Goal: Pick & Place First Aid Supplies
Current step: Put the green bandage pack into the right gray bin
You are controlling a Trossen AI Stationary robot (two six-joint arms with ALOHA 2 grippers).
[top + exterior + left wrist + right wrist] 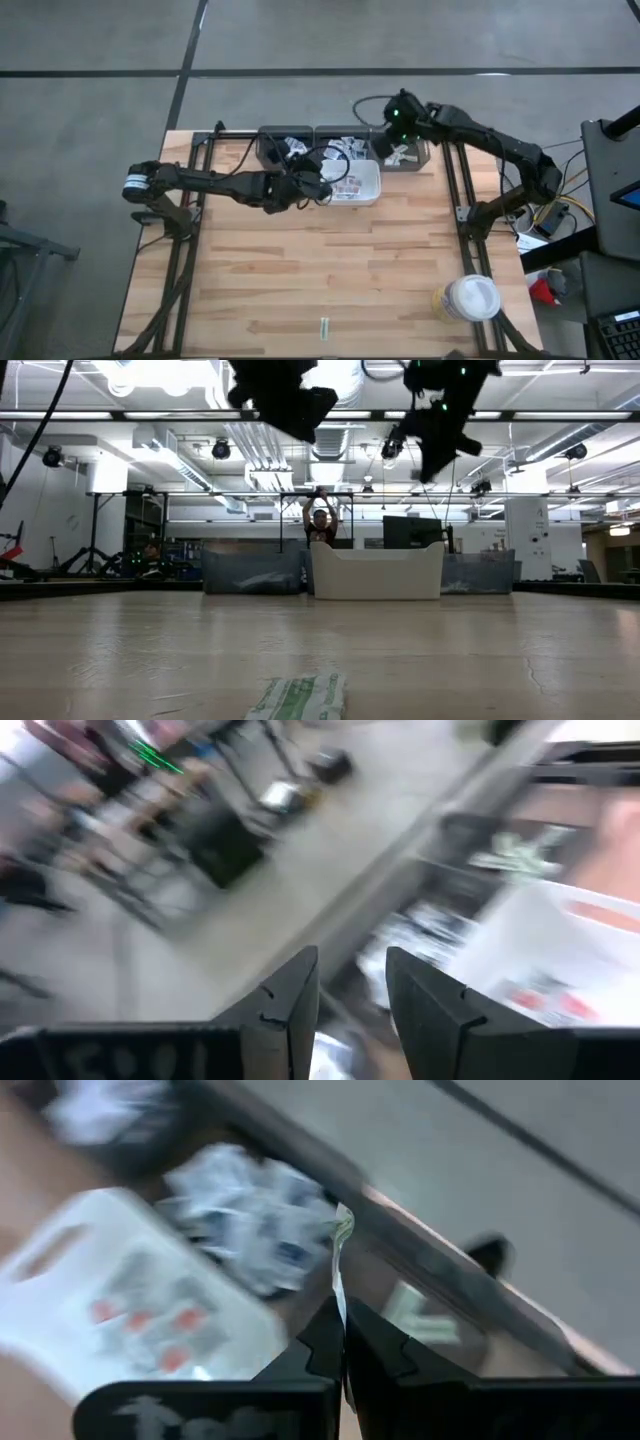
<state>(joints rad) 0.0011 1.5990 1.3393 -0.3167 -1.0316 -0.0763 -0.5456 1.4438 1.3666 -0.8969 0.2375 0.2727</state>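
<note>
We see the left gripper [325, 178] of the dark left arm raised just at the near-left edge of the white square plastic tray [372, 186], at the far middle of the light wooden slat table [320, 270]. In its wrist view its fingers [290, 1010] stand parted with nothing between them. The right gripper [343, 1342] hangs over the far right bin, jaws pinched shut on a thin pale flat packet [340, 1265] that sticks up edge-on from the fingertips. The tray holds small flat packets with red print [348, 186]. We see three dark bins along the far edge: the left bin [283, 148] and middle bin [340, 146] hold heaps of small white-and-blue packets, the right bin [405, 156] a few pale ones. One narrow greenish-printed packet [324, 328] lies alone at the near edge, well apart from the rest. A round white-lidded jar [470, 298] stands at the near right corner. A person [321, 523] shows far behind the tray in the low view.
</note>
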